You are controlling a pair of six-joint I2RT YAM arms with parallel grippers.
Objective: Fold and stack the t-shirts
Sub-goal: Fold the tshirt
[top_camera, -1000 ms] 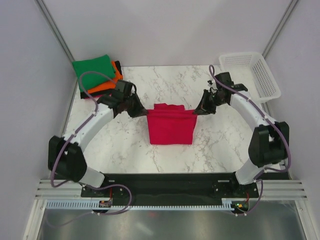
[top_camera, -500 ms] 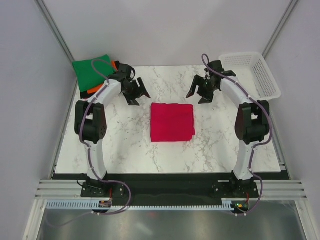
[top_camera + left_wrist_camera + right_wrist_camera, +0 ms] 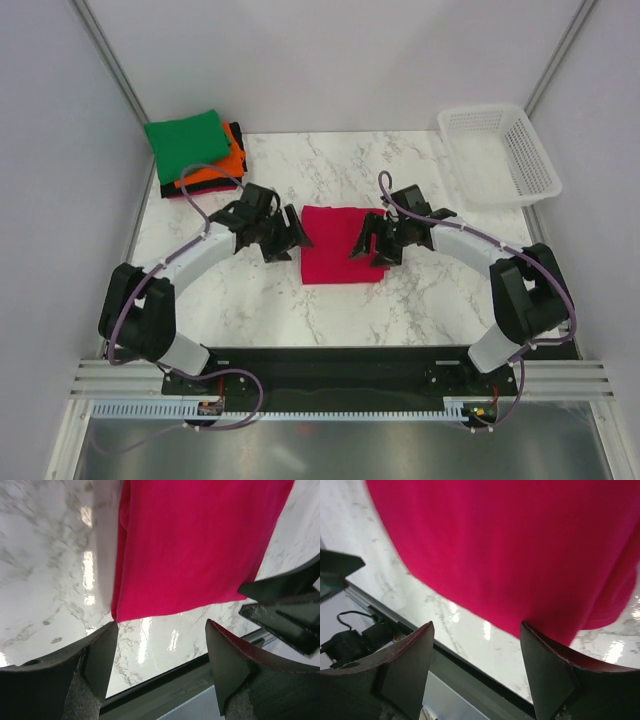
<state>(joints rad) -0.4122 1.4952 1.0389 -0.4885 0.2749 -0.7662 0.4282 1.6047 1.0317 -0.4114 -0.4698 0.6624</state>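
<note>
shirt [image 3: 335,245], crimson, lies folded flat, nearly square.

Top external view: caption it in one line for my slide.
Open left gripper and right gripper flank the folded crimson-pink t-shirt on the marble table; folded stack sits far left.

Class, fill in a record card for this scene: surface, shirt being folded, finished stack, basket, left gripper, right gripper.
surface: white marble-patterned table
shirt being folded: crimson-pink shirt, a flat folded rectangle at mid-table
finished stack: green shirt on orange shirt on black shirt, far left corner
basket: white lattice basket, far right corner
left gripper: open, at the shirt's left edge, holding nothing
right gripper: open, above the shirt's right side, holding nothing
</note>
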